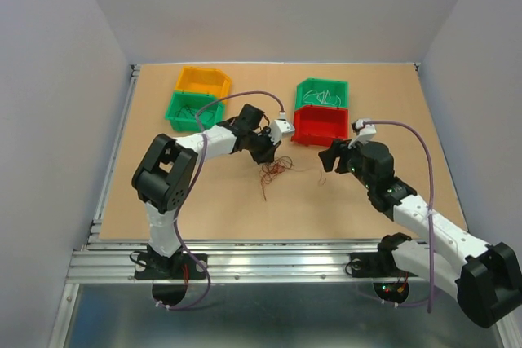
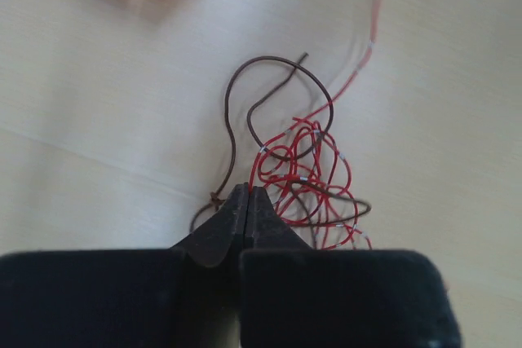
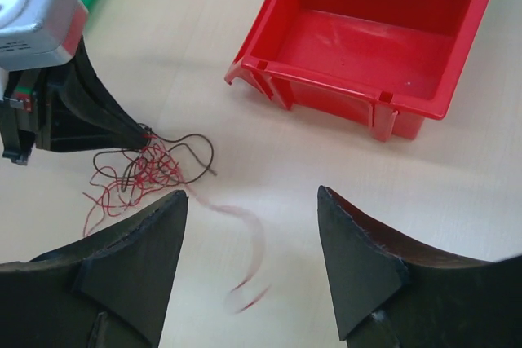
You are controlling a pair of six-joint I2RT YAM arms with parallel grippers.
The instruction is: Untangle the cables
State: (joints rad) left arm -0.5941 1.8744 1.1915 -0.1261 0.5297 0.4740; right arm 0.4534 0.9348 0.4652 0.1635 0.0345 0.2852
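The cables (image 1: 276,170) are a small wad of thin red and brown wires lying on the table between the arms. In the left wrist view the wad (image 2: 306,177) lies just past my left gripper (image 2: 247,191), whose jaws are pressed together on a red strand at the wad's edge. The left gripper (image 1: 269,151) sits at the wad's far-left side. My right gripper (image 3: 251,193) is open and empty, right of the wad (image 3: 147,170) and above the table. A loose red strand (image 3: 249,238) trails from the wad between the right fingers and looks blurred.
A red bin (image 1: 320,125) stands just behind the wad, with a green bin (image 1: 322,93) behind it. A yellow bin (image 1: 202,81) and another green bin (image 1: 194,110) stand at the back left. The red bin (image 3: 367,38) lies ahead of the right gripper.
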